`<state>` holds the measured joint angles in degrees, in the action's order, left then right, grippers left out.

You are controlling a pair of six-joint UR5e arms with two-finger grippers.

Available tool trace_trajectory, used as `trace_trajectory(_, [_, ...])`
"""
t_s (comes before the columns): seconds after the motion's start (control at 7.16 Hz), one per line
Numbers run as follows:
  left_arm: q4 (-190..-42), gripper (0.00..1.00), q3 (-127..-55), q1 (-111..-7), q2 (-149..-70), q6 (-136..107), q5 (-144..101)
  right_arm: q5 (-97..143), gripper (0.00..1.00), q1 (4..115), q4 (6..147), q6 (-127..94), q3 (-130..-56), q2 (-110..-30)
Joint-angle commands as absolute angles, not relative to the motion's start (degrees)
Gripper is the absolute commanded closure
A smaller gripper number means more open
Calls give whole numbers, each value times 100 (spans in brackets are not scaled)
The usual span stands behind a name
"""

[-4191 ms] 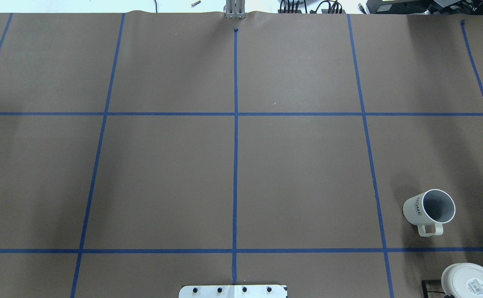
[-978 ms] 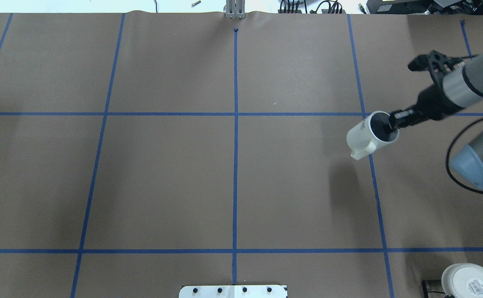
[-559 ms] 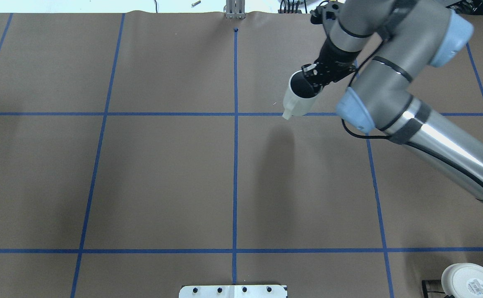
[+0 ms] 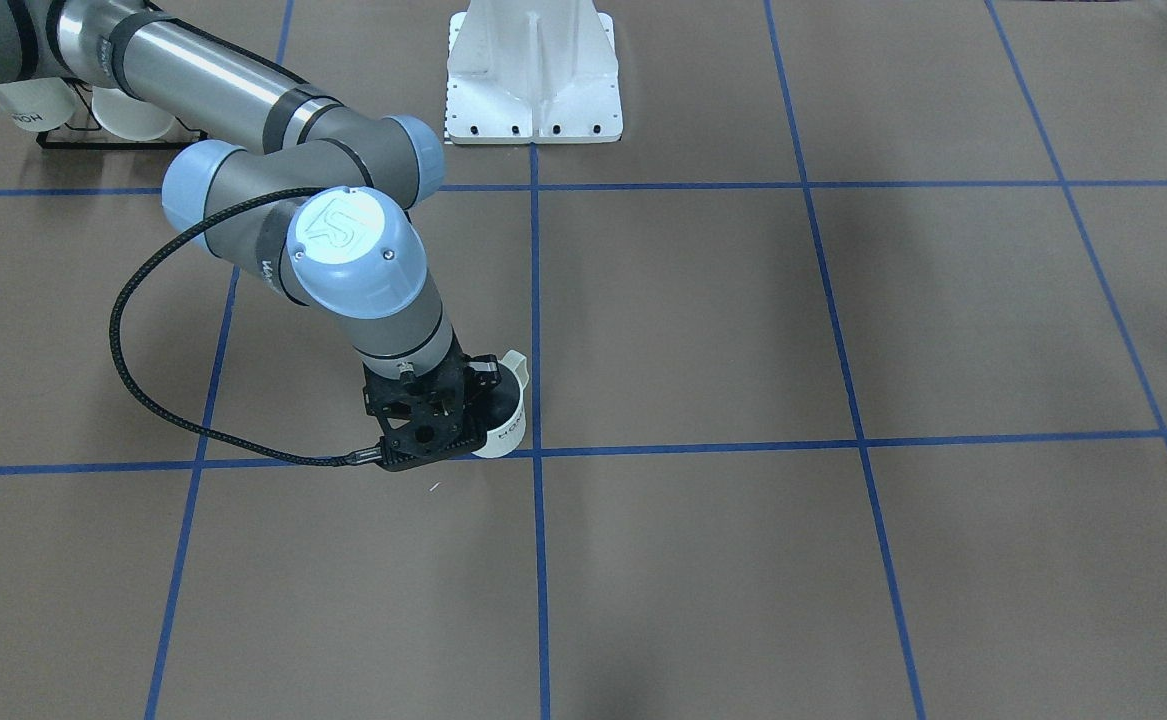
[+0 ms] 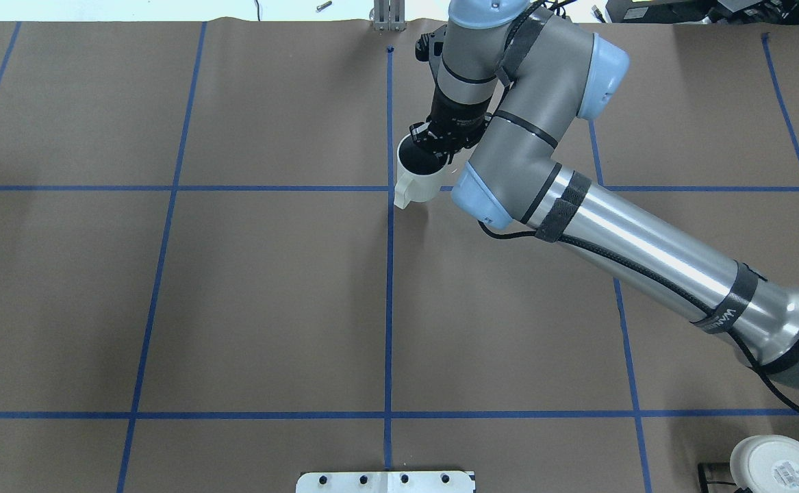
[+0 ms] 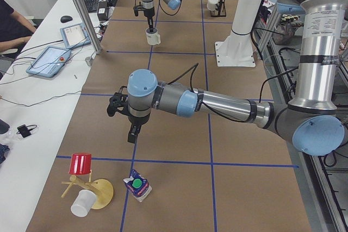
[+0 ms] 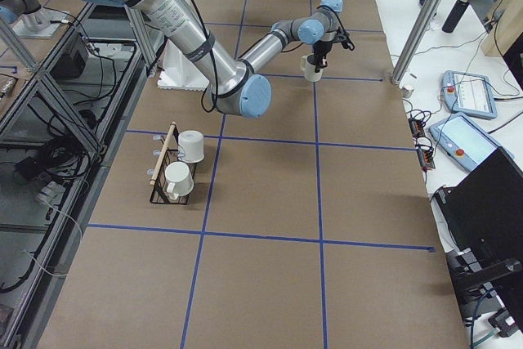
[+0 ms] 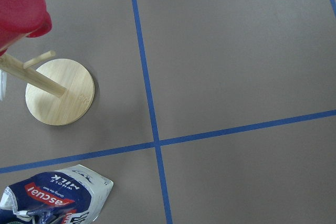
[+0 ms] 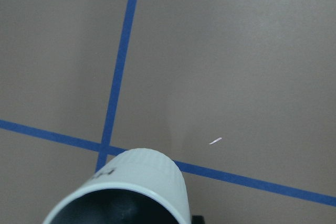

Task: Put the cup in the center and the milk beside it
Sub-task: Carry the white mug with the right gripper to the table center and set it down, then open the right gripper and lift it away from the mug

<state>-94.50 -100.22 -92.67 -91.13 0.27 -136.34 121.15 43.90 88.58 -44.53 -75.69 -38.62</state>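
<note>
The white "HOME" cup (image 5: 414,183) hangs from my right gripper (image 5: 433,147), which is shut on its rim with one finger inside. It sits just right of the table's centre tape crossing, at or barely above the paper; I cannot tell whether it touches. It also shows in the front view (image 4: 505,418) and the right wrist view (image 9: 137,187). The milk (image 6: 137,184), a navy and white carton with a green cap, stands at the table's left end and shows in the left wrist view (image 8: 52,199). My left gripper (image 6: 132,131) hovers near it; I cannot tell whether it is open or shut.
A wooden mug tree (image 6: 92,193) with a red cup (image 6: 80,163) and a white cup stands beside the milk. A black rack with two white mugs (image 7: 178,165) stands at the right end. The white robot base (image 4: 533,75) sits at the near middle.
My right arm picked the cup up from the right side and carried it left to the centre crossing, lowering it toward the table.
</note>
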Motion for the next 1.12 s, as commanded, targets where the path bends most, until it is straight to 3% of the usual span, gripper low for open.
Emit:
trace_trajectory(0.0, [-9457,2,-9906,-9264,-9114,61,-13641,11972,79,4263,8545,-4474,-7463,-3858])
trace_trajectory(0.14, [-9457,2,-9870,-9264,-9106,62,-13641,11779,26,4202,8212,-4474,-7331,-3858])
trace_trajectory(0.28, [-9466,2,-9844,-9264,-9105,70,-13641,11542,1,4140,8113,-4482,-7313,-3850])
trace_trajectory(0.98, [-9483,2,-9844,-9255,-9149,70,-13588,12495,1,5033,8164,-4605,-8048,-4006])
